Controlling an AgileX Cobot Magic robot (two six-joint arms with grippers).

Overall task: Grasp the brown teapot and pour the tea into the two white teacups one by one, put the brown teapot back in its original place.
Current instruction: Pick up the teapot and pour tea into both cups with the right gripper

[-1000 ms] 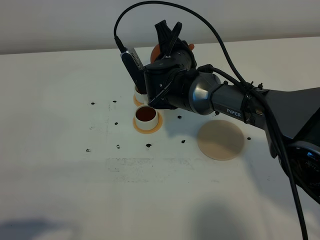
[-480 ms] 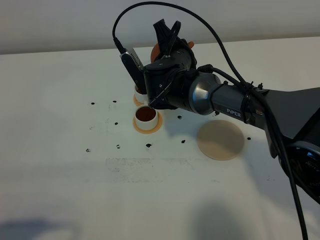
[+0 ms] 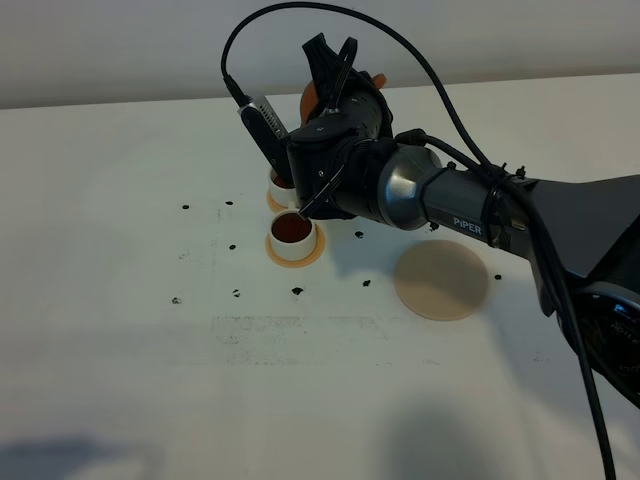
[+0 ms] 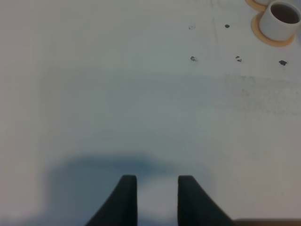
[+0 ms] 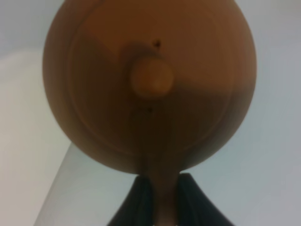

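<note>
My right gripper (image 3: 337, 88) is shut on the loop handle of the brown teapot (image 3: 311, 101) and holds it tilted in the air over the far white teacup (image 3: 279, 186), which the wrist largely hides. The right wrist view shows the teapot's lid and knob (image 5: 151, 80) close up, with the handle between the fingers (image 5: 141, 203). The near white teacup (image 3: 293, 238) holds dark reddish-brown tea (image 3: 292, 229) and stands on an orange-tan disc (image 3: 312, 256). The large pale-beige coaster (image 3: 441, 280) lies bare to the right. My left gripper (image 4: 154, 190) is open and empty over bare table; the near cup (image 4: 281, 19) shows far off.
Small dark specks (image 3: 236, 294) are scattered on the white table (image 3: 150, 340) around the cups. The right arm (image 3: 470, 205) and its cable stretch across the back right. A second orange-tan disc (image 3: 272, 200) lies under the far cup.
The right gripper with the teapot has shifted slightly up and to the left. The cups, discs and coaster have not moved.
</note>
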